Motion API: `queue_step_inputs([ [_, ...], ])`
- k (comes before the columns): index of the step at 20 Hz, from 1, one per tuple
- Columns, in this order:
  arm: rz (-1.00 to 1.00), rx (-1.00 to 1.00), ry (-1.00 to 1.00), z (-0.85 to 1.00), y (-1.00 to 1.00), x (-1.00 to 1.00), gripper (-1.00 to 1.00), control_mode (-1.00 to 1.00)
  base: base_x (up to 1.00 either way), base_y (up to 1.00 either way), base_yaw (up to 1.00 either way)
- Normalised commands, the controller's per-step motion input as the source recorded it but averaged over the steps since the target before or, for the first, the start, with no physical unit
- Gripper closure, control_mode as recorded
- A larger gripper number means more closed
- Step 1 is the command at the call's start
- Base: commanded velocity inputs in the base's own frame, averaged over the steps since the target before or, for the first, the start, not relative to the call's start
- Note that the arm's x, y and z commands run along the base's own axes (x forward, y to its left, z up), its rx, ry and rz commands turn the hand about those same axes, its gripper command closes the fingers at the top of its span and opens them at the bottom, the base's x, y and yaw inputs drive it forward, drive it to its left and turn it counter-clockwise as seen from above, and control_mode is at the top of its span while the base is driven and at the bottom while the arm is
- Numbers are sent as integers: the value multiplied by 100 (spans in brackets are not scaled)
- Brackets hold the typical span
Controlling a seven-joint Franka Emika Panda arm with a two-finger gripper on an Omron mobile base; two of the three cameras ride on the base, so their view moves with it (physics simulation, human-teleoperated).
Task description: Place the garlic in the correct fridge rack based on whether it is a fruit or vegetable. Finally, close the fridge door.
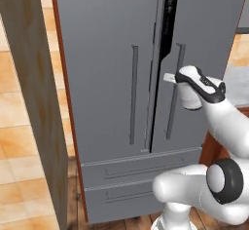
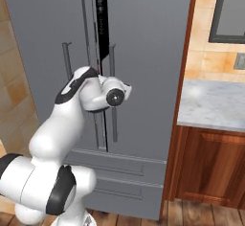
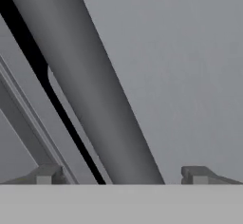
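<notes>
Kitchen w/ tan tile wall and a grey fridge (image 1: 107, 78) in front of the robot; its right door (image 1: 204, 53) is shut, dark panel (image 1: 170, 19) at the top betw. the two doors. Marble surface (image 2: 215, 103) is at the right of the fridge. Claw (image 3: 121, 178) is wide open, holds nothing, its fingertips (image 3: 45, 175) stand on both sides of the right door handle (image 3: 95, 99), very near. Garlic and fridge rack I cannot see, so cannot tell where they are.

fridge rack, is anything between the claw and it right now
Yes, the right fridge door: it is shut, showing only a thin dark seam. The open claw straddles that door's handle, not yet closed on it.
</notes>
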Motion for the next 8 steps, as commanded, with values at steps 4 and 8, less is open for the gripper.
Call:
queue_step_inputs([
  [4, 0, 0, 1, 0, 0, 0, -100, -100, 0, 0, 0],
  [8, 0, 0, 0, 0, 0, 0, -100, -100, 0, 0, 0],
])
